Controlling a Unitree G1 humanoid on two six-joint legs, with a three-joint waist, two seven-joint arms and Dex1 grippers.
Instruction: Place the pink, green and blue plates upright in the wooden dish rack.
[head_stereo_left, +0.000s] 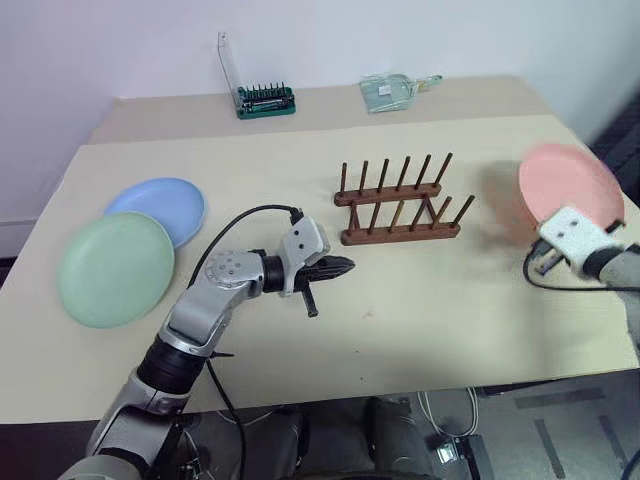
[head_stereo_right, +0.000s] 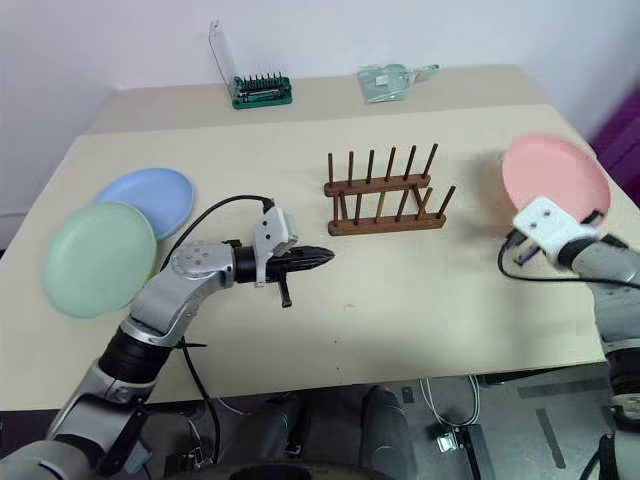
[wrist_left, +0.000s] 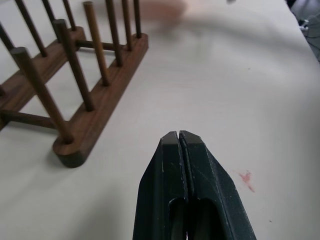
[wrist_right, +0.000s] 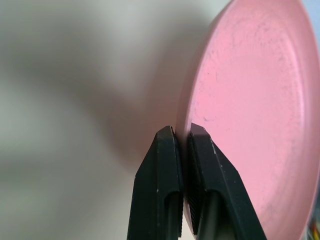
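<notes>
On the counter (head_stereo_left: 420, 310): a beige top carries everything, and the action is out at its right edge.
Right hand (wrist_right: 181, 137): both black fingers are pinched tight on the rim of the pink plate, one finger on each face of it.
Pink plate (head_stereo_left: 570, 185): it's up off the counter, tilted, its hollow face turned toward the camera, hanging over the right edge, well apart from the rack.
Left hand (head_stereo_left: 340, 266): fingers pressed fully together with nothing between them, pointing to the right at roughly level, just above the counter in front of the rack's left end.
Rack (head_stereo_left: 398, 205): dark brown wood, two parallel rails with upright pegs, sitting mid-counter, every slot bare; its near rail end shows close up in the left wrist view.
Green plate (head_stereo_left: 115, 270): flat on the counter at far left, well back from the front edge.
Blue plate (head_stereo_left: 160, 208): flat just behind the green one, their rims overlapping or touching, I can't tell which.
Bit holder (head_stereo_left: 265, 100): a green block of screwdriver bits with its clear lid standing open, at the back of the counter, left of centre.
Clear packet (head_stereo_left: 395, 90): a small see-through packet lying at the back, to the right of the bit holder.
Red mark (wrist_left: 246, 178): a little red smudge on the counter beside the left hand's fingers.
</notes>
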